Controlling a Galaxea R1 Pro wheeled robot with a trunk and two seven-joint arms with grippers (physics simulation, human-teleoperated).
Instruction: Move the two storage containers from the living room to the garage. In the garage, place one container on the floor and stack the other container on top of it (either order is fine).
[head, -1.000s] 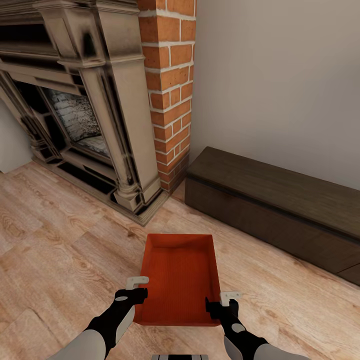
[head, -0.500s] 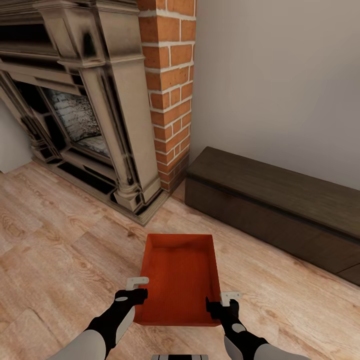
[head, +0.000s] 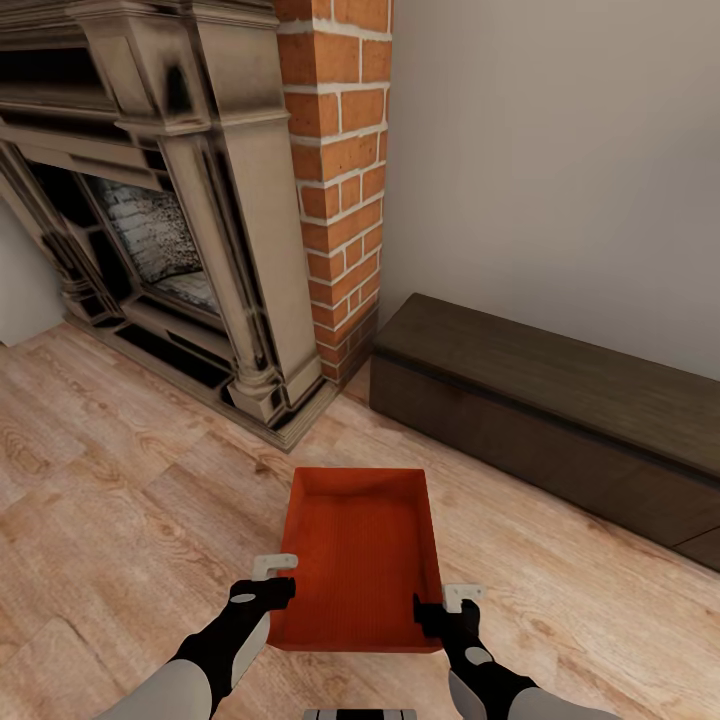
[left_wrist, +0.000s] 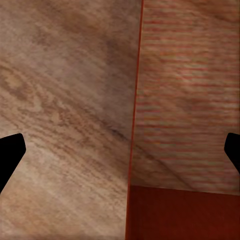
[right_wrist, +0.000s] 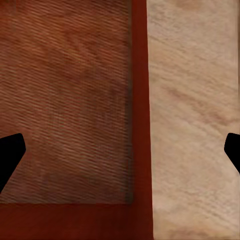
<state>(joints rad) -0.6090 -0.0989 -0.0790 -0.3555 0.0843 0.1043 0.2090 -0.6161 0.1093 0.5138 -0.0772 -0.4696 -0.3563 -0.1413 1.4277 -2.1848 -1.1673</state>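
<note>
One orange-red storage container (head: 360, 560) lies on the light wood-plank floor (head: 120, 520) of the living room, its open top up and a short end toward me. My left gripper (head: 272, 580) stands open at its near left corner. In the left wrist view the container's thin left wall (left_wrist: 134, 125) runs between the spread fingers of that gripper (left_wrist: 121, 154). My right gripper (head: 450, 603) is open at the near right corner, and its wrist view (right_wrist: 121, 154) shows the right wall (right_wrist: 140, 100) between the fingertips. The second container is out of view.
A fireplace with a dark carved surround (head: 200, 250) and a red-brick column (head: 340, 180) rises at the back left. A long low dark bench (head: 540, 410) runs along the grey wall to the right, close behind the container.
</note>
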